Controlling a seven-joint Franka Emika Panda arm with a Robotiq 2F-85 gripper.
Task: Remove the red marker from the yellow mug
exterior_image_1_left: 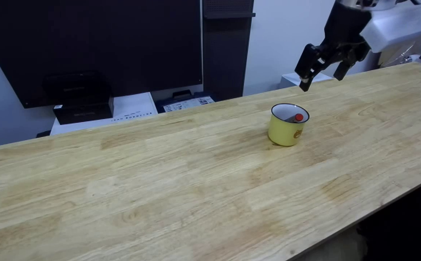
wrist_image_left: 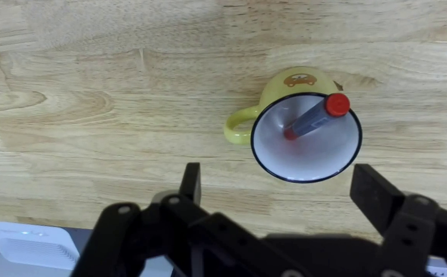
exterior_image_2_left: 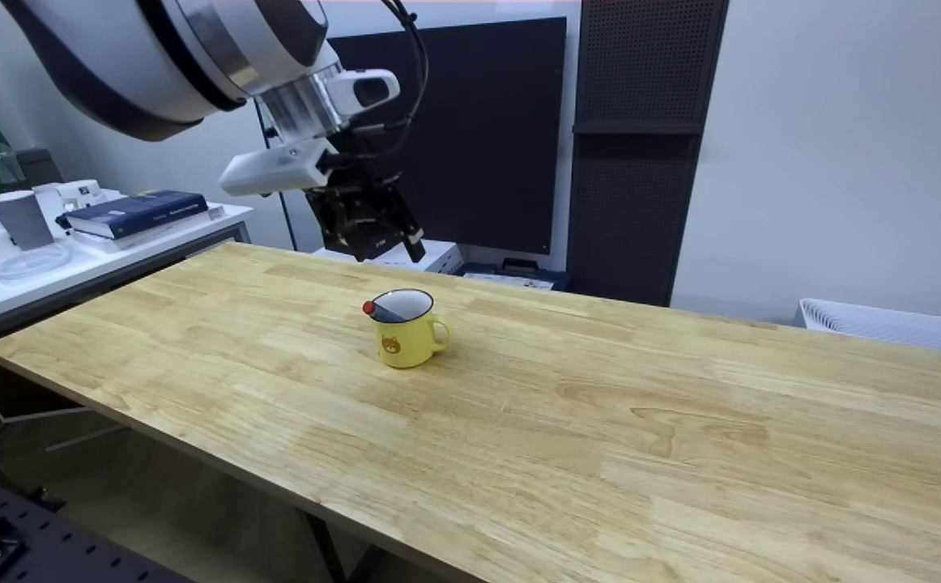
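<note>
Wall and floor of the yellow mug seemingly propped the red marker aslant inside, a red end uppermost; above the worktop, the pincer hung empty, spread apart, probably to straddle that end.

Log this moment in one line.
Black gripper: open, empty; red-ended blue-grey marker: leaning inside round yellow mug; mug: upright on wooden table; removal: not done

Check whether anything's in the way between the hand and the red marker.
Nothing visible stands between the hand and the upper end of the red marker. Lower down, the wall of the yellow mug surrounds it.
</note>
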